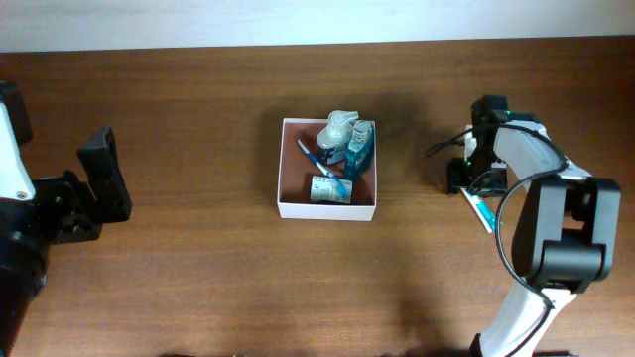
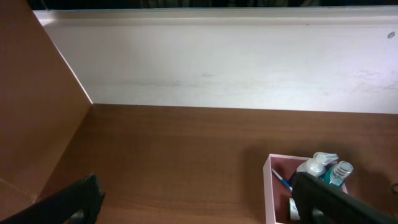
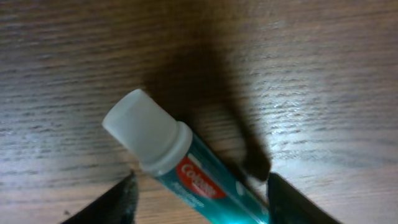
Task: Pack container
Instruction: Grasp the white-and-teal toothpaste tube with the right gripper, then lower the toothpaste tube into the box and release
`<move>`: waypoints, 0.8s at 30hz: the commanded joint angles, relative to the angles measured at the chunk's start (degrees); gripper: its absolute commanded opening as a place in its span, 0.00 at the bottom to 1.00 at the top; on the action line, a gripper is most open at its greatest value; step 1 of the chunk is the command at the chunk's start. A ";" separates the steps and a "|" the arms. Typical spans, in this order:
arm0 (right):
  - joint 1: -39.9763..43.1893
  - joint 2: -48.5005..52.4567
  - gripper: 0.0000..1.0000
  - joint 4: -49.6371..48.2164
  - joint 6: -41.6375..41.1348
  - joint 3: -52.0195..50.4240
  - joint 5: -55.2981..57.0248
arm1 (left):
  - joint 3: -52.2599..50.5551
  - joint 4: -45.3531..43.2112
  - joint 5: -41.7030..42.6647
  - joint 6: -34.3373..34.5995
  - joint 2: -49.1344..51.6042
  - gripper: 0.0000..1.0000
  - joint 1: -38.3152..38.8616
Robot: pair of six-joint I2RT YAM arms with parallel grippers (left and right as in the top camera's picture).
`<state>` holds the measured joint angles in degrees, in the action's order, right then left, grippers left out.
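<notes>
Mostly the pictures show a brown wooden table (image 1: 198, 278) with fine lines in the wood; a plain white wall (image 2: 217, 62) runs along its far edge. The container (image 1: 325, 210) sits near the middle of the table, with white sides and a reddish-brown inside; in it are a white bottle (image 1: 339, 124), a teal bottle (image 1: 360, 144), a blue toothbrush (image 1: 317, 161) and a small packet (image 1: 329, 190). The right gripper (image 3: 200, 186) is low over the wood, well to the right of the container; its fingers are spread, one on each side of a toothpaste tube (image 3: 186, 168) with a white cap (image 3: 140, 127), which lies flat on the table. The left gripper (image 2: 196, 186) is far to the left, spread wide and holding nothing.
</notes>
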<state>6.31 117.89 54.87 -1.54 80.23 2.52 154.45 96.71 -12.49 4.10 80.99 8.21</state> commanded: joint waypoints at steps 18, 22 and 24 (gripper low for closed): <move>-4.94 -12.33 0.04 4.66 -4.79 1.49 -2.19 | 0.11 -0.04 -0.63 -0.52 -0.09 1.00 -0.24; -10.67 -21.46 0.04 6.78 -4.81 4.26 -4.13 | 0.11 -0.04 -0.63 -0.52 -0.09 0.99 -0.24; -14.51 -25.83 0.04 6.88 -4.76 5.22 -5.05 | 0.11 -0.04 -0.63 -0.52 -0.09 0.99 -0.24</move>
<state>-3.40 99.70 61.43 -6.02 82.61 0.05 154.45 96.68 -12.49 4.10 80.99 8.21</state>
